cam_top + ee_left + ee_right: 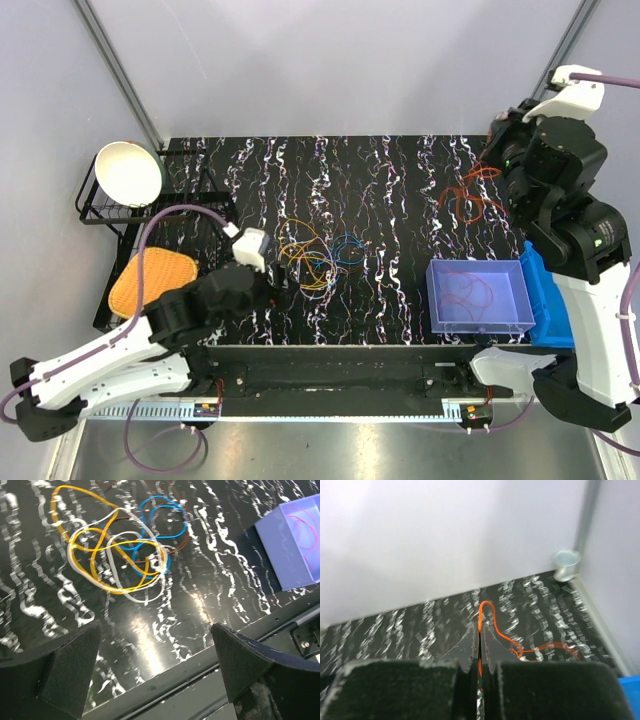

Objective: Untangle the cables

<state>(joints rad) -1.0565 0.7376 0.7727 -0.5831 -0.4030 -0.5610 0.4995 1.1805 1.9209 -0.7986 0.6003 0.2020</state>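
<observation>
The right claw [480,630] is pinched shut on an orange cable [489,611]. A thin loop of it sticks up past the fingertips, and the cable runs down from there to an orange bunch [468,192] lying on the black marbled table [400,170] near the far right corner. That claw is held up off the table, over the same corner.

The left claw [155,655] stands wide, with nothing between its fingers [65,665]. It sits low over the table close to the near edge, left of the middle. Just beyond it lies the main tangle [120,555] of yellow, white, blue and brown loops crossing over one another, a little left of the table's middle and apart from the claw.

By the near right corner sits a clear purple bin [478,326] with one thin pink cable [465,293] curled inside. A blue bin [545,290] is just beside it, towards the right edge.

At the far left corner a white bowl [128,172] leans in a black wire rack [95,212], and an orange mat [150,280] lies along the left edge
</observation>
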